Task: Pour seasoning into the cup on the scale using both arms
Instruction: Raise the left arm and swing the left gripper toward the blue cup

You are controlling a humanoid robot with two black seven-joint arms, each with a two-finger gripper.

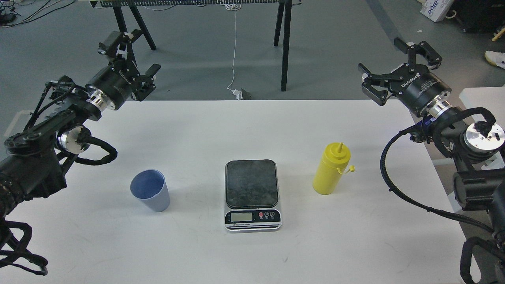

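The scale [252, 195] is set near the middle of the white table [205, 130], its platform bare. The cup [150, 190] stands upright well to its left, the seasoning [331, 169] upright to its right; wide bare tabletop is left between and around all three. The left gripper [136, 59] and right gripper [398, 69] are held spread and empty above the table's far corners. Both arms are cut off by the frame's sides.
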